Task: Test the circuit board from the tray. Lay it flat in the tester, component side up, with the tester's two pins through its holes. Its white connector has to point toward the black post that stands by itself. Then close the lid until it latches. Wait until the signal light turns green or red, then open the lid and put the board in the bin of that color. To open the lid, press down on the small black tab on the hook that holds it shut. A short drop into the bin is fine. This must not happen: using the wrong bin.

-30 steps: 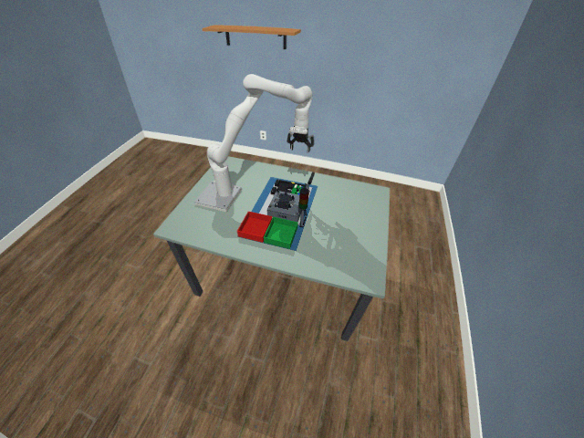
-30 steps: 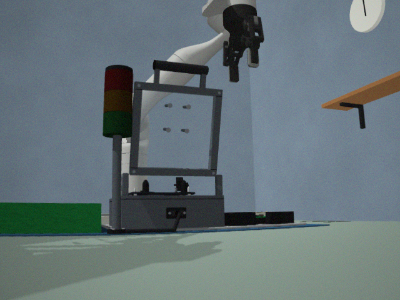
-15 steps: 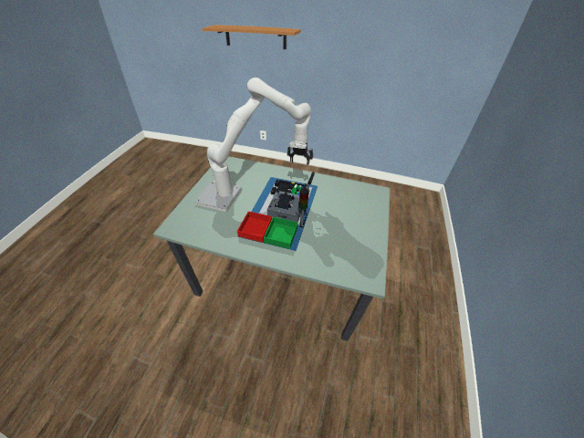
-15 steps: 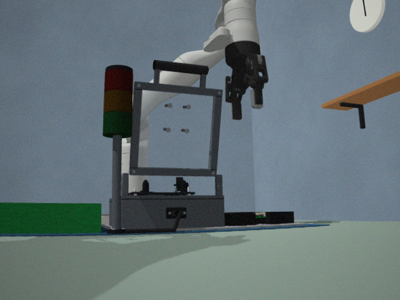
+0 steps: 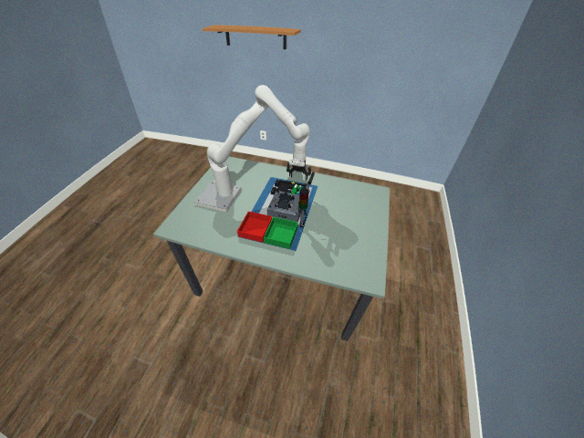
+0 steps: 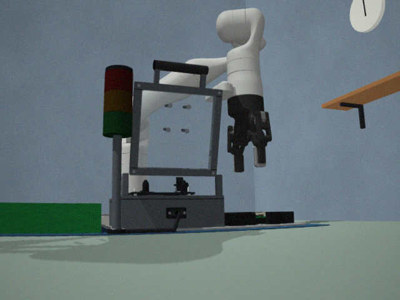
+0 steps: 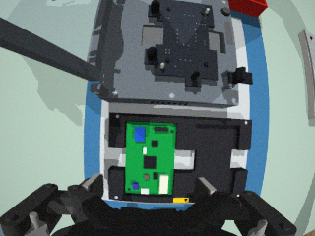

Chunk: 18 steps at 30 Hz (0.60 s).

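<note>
From here I see my tool (image 5: 299,175) (image 6: 249,159) (image 7: 149,187) spread wide and empty above the tray (image 7: 214,147), the board (image 7: 150,159) lying in it below and between the fingertips, its long edges running toward the tester (image 5: 283,210) (image 6: 145,211) (image 7: 143,88).

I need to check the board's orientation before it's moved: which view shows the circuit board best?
The wrist view: it shows the green circuit board's whole face, white connector included. Top shows a small green patch; exterior, only a sliver between black tray walls.
</note>
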Each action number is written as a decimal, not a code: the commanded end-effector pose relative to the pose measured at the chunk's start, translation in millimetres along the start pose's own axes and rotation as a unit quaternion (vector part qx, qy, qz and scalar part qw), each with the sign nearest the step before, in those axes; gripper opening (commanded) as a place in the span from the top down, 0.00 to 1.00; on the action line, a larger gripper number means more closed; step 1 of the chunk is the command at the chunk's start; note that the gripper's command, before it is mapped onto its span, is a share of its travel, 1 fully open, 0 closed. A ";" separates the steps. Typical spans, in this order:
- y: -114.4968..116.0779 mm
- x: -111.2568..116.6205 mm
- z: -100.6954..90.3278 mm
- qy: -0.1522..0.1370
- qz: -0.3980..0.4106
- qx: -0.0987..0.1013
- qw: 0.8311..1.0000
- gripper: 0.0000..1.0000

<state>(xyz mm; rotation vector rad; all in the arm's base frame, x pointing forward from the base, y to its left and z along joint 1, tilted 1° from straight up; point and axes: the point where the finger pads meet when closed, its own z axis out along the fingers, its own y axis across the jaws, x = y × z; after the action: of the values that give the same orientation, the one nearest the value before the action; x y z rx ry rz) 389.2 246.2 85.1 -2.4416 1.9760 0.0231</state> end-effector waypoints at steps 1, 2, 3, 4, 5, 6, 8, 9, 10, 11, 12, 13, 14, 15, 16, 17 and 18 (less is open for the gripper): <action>0.2 5.0 14.3 0.005 0.004 -0.003 1.000 0.00; 0.2 5.1 18.6 0.005 0.004 -0.003 1.000 0.00; 0.3 5.1 22.4 0.005 0.004 -0.003 1.000 0.00; 0.3 5.1 25.7 0.005 0.004 -0.003 1.000 0.00; 0.3 5.2 28.5 0.005 0.004 -0.003 1.000 0.00; 0.3 5.2 30.9 0.005 0.004 -0.003 1.000 0.00; 0.3 5.2 34.3 0.005 0.004 -0.003 1.000 0.00; 0.3 5.2 35.4 0.005 0.004 -0.003 1.000 0.00; 0.3 5.2 36.1 0.005 0.004 -0.003 1.000 0.00; 0.4 5.3 36.6 0.005 0.004 -0.003 1.000 0.00; 0.4 5.3 36.9 0.005 0.004 -0.003 1.000 0.00; 0.4 5.3 37.0 0.005 0.004 -0.003 1.000 0.00; 0.4 5.3 37.0 0.005 0.004 -0.003 1.000 0.00; 0.4 5.3 37.0 0.005 0.004 -0.003 1.000 0.00; 0.4 5.3 37.0 0.005 0.004 -0.003 1.000 0.00; 0.4 5.3 37.0 0.005 0.004 -0.003 1.000 0.00; 0.4 5.3 37.0 0.005 0.004 -0.003 1.000 0.00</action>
<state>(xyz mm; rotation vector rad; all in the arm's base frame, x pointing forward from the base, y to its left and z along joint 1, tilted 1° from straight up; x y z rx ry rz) 389.0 241.4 47.5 -2.4446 1.9921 0.0171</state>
